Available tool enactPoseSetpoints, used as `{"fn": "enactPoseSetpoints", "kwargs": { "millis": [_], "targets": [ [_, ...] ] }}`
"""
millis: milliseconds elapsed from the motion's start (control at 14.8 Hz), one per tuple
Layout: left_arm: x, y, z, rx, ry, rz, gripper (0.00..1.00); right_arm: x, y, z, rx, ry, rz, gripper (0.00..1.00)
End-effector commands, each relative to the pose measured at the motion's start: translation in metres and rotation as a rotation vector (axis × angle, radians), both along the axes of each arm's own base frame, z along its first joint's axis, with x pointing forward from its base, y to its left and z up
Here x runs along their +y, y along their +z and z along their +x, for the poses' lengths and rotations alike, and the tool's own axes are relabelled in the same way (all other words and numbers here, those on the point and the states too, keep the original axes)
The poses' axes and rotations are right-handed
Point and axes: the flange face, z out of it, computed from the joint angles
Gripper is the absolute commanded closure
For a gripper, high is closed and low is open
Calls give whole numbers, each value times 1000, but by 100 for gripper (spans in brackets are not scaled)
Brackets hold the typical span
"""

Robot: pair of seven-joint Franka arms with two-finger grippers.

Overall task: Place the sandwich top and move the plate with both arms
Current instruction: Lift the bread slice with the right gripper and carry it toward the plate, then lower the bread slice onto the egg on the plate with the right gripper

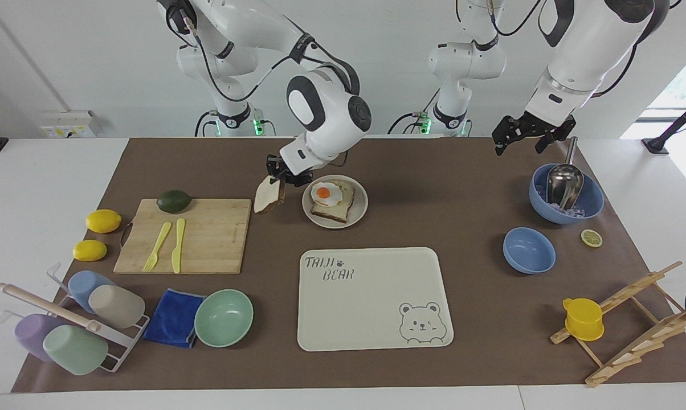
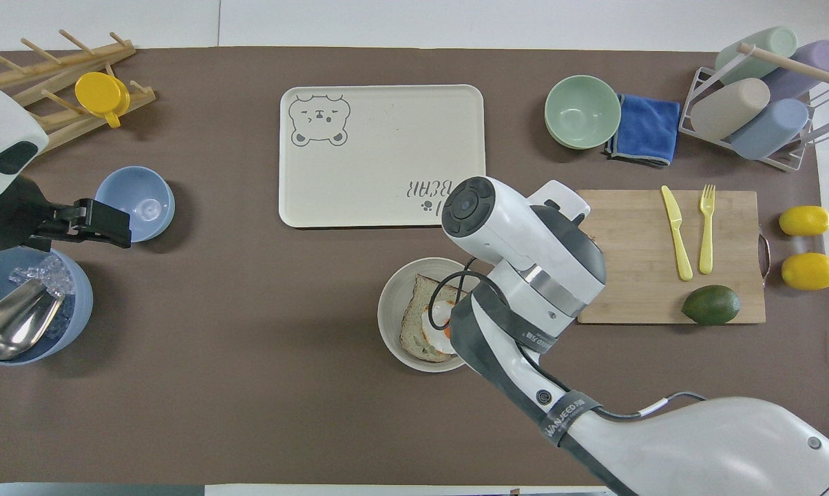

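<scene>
We see the right gripper (image 1: pixel 280 177), centre-left of the facing view, clamped on the sandwich top (image 1: pixel 269 195), which hangs just left of the plate (image 1: pixel 361 212); the left gripper (image 1: pixel 523 135) waits open, upper right.

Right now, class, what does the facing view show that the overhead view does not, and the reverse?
Facing only: the right gripper, shut on the plain tan bread slice hanging beside the small round beige plate. Seen better overhead: clear ice cubes in the large blue bowl. Both: the plate, the cream bear tray and the waiting left gripper, jaws open.
</scene>
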Motion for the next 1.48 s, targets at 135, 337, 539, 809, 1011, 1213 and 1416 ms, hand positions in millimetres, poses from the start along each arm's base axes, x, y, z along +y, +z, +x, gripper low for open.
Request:
{"fn": "enactPoseSetpoints", "kwargs": {
  "millis": [135,337,539,809,1011,1213,1416],
  "targets": [
    [5,7,-3,0,-2,13,0,21,15,-4,-43,-3,40,100],
    [5,7,-3,0,-2,14,0,45,12,-11,-35,-1,171,100],
    [5,6,-3,2,-2,15,0,54,8,-18,-26,5,203,100],
    [5,6,-3,2,-2,13,0,60,0,-28,-14,29,206,100],
    [5,6,-3,2,-2,15,0,70,-5,-38,-14,61,226,100],
    [5,6,-3,2,-2,13,0,70,-17,-39,-17,74,249,100],
    [5,6,-3,3,-2,15,0,72,-20,-43,-17,83,256,100]
  ]
}}
